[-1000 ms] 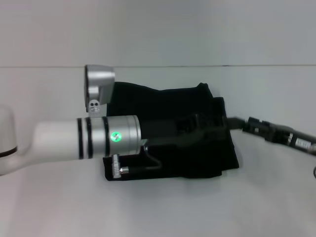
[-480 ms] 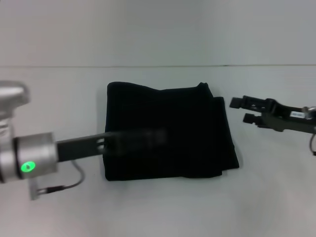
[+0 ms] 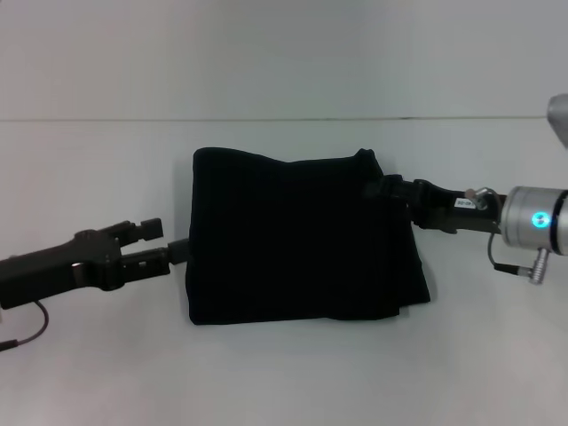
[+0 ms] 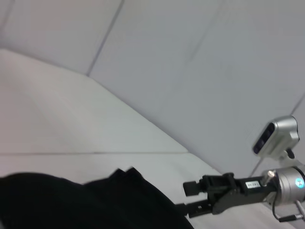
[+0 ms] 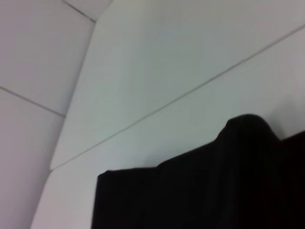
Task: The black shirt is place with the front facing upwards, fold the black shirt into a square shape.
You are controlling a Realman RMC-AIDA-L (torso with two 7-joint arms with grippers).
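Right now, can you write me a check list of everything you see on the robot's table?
Surface: plain white table, bare around the cloth.
Job's things: large black cloth shirt, folded into a rough square, lying flat; lettering not visible.
Clutter: nothing seen.
Grippers: left pincer open, at the shirt's left edge; right pincer at the shirt's upper right edge.
Cables: thin dark cable under the left arm; small cable loop at the right wrist.
Surroundings: plain white wall behind.
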